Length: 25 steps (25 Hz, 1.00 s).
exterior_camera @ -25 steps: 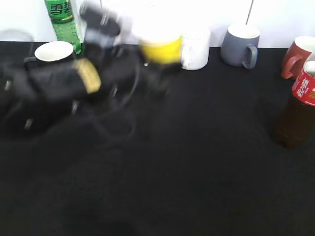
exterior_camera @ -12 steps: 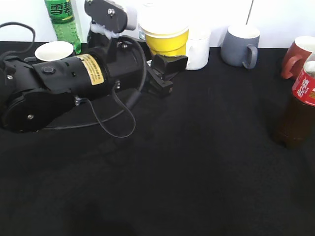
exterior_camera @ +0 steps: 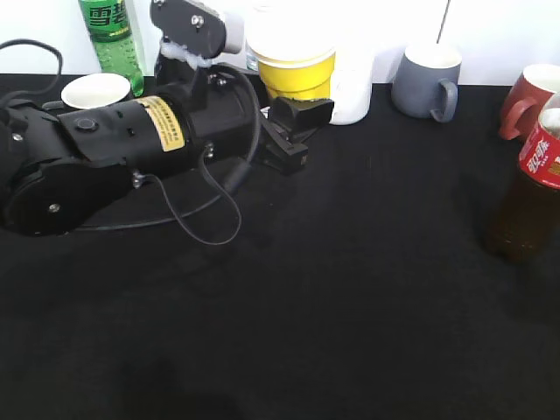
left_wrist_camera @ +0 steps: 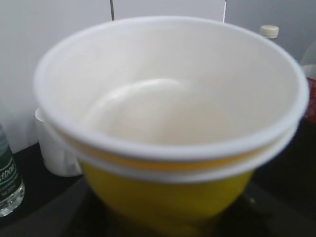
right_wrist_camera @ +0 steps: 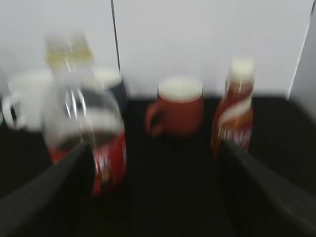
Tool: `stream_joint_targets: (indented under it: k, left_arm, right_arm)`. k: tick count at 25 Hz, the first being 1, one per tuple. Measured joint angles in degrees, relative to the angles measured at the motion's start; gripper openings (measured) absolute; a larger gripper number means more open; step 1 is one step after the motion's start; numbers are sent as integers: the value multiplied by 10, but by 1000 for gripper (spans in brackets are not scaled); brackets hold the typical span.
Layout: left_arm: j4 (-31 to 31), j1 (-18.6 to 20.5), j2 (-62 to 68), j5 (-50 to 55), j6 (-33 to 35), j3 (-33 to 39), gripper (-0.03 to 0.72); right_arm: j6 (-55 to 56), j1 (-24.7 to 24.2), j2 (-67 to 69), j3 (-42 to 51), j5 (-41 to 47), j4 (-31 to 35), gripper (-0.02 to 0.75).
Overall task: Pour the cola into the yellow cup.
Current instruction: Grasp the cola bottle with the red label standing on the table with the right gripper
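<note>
The yellow cup [exterior_camera: 291,74] is at the back of the table, with my left gripper [exterior_camera: 297,118] shut on its lower part. In the left wrist view the yellow cup [left_wrist_camera: 168,197] fills the frame, its white inside empty, and it hides the jaws. The cola [exterior_camera: 528,206], dark brown with a red label, stands at the right edge. In the blurred right wrist view the cola [right_wrist_camera: 101,158] stands just beyond the left finger. My right gripper [right_wrist_camera: 158,197] is open and empty, and it is out of the exterior view.
Along the back wall stand a green bottle [exterior_camera: 112,35], a black mug [exterior_camera: 94,92], a white mug [exterior_camera: 354,92], a grey mug [exterior_camera: 427,80] and a red mug [exterior_camera: 523,103]. The right wrist view shows a second brown bottle [right_wrist_camera: 236,116] right of the red mug [right_wrist_camera: 178,108].
A second ago the left arm was blurred in motion with the cup. It now holds still with the cup in the same place at the back. The cola has not moved.
</note>
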Motion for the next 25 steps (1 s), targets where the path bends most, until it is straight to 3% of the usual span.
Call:
stream_joint_targets:
  k: [10, 16, 23, 25]
  left_arm:
    - [0, 0, 0, 0, 0, 0, 448]
    - [0, 0, 0, 0, 0, 0, 448]
    - [0, 0, 0, 0, 0, 0, 448]
    - [0, 0, 0, 0, 0, 0, 447]
  right_arm:
    - [55, 0, 234, 2, 54, 7, 584]
    - [111, 0, 284, -2, 50, 8, 584]
    - [152, 0, 379, -3, -37, -163, 584]
    - [225, 0, 380, -3, -63, -264, 584]
